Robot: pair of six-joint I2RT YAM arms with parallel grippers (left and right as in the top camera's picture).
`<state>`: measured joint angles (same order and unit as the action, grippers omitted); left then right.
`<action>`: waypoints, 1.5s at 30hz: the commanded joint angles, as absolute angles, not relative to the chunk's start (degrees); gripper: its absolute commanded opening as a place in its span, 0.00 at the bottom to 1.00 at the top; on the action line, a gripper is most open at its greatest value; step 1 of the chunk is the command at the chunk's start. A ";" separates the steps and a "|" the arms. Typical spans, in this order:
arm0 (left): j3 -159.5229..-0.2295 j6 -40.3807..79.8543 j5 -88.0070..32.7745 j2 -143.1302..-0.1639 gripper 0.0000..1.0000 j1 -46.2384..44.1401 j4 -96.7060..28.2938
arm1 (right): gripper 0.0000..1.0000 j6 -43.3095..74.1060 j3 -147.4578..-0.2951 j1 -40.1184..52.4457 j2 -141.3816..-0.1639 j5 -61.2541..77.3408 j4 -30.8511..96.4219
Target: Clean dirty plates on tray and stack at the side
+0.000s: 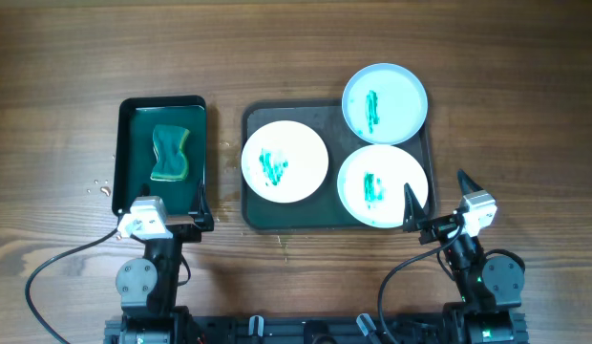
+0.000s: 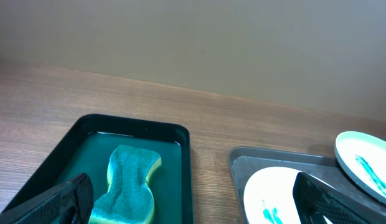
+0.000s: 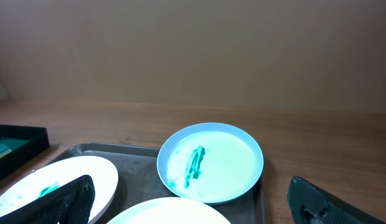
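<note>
The dark grey-green tray (image 1: 255, 212) holds three plates with green smears: a white plate (image 1: 285, 161) at its left, a white plate (image 1: 382, 185) at its front right, and a pale blue plate (image 1: 385, 101) overlapping its far right rim. My left gripper (image 1: 162, 225) is open and empty at the near edge of the small black tray. My right gripper (image 1: 439, 205) is open and empty by the large tray's front right corner. The right wrist view shows the blue plate (image 3: 210, 163) and the left white plate (image 3: 62, 180); the left wrist view shows the left white plate (image 2: 268, 196).
A smaller black tray (image 1: 134, 110) with a green inside stands left of the large tray and holds a green-and-yellow sponge (image 1: 169, 153), which also shows in the left wrist view (image 2: 129, 184). Water droplets lie on the wood left of it (image 1: 97, 183).
</note>
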<state>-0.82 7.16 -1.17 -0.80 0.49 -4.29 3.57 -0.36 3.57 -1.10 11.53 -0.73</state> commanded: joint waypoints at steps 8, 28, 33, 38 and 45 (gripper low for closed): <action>-0.34 6.26 -0.58 -0.34 1.00 0.80 -4.27 | 1.00 3.01 -0.30 3.79 -1.02 10.72 -0.84; -2.37 6.70 -5.58 -0.45 1.00 0.80 1.28 | 1.00 4.45 -2.24 3.79 -2.33 19.25 0.36; -9.37 6.96 -6.28 -3.03 1.00 0.80 -4.78 | 0.99 3.88 -6.74 3.79 -8.60 22.72 0.71; -19.53 7.29 -8.36 -9.58 1.00 0.80 -13.78 | 1.00 2.44 -15.53 3.81 -19.73 24.82 2.39; -33.98 7.38 -9.19 -21.47 1.00 0.80 -27.42 | 1.00 -1.45 -33.78 3.81 -35.83 27.11 16.47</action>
